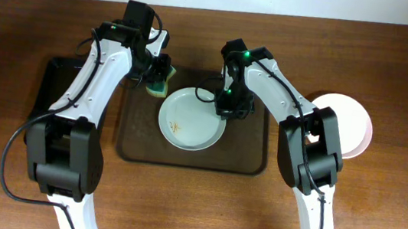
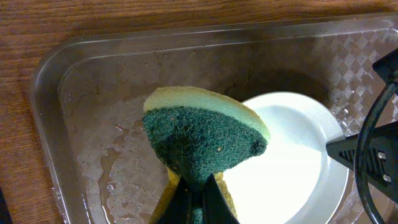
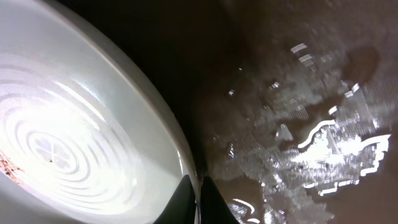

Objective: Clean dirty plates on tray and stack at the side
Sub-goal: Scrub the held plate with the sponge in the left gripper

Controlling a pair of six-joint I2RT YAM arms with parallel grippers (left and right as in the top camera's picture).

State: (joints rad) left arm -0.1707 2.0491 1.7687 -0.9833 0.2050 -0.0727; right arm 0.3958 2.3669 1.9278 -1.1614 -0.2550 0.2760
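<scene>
- The smeared plate [image 1: 187, 124] is lying in the tray [image 1: 249, 157].
- The right gripper [image 1: 225, 105] is pinching its two-o'clock rim.
- The left gripper [image 1: 161, 73] is clamping a sponge [image 2: 199, 134] at its ten o'clock.

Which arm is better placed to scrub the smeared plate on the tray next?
Left. The left tool grips the sponge just beside the plate; the right tool is pinching that plate's rim.

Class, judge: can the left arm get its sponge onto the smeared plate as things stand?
Probably yes: the sponge hangs beside the plate, nothing between; the right tool pinches only its rim.
</scene>
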